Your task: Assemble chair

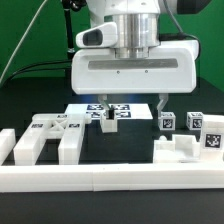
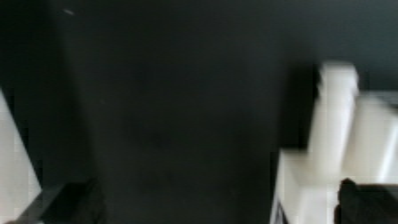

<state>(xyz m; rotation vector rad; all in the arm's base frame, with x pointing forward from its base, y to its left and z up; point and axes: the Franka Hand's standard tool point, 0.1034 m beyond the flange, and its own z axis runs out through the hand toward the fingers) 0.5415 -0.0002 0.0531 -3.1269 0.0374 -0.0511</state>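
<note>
jaws: spread wide, holding nothing | low over marker board (image 1: 128,109) | white chair parts (image 1: 68,140) lie around on black bench (image 1: 135,147)

All pieces are white and blocky (some carrying black-and-white tags). A forked panel (image 1: 42,142) lies flat at the exterior frame's lower left, a low stepped piece (image 1: 178,152) at lower right, two small cubes (image 1: 193,122) upright at mid-right, and a small block (image 1: 108,124) at centre.
</note>
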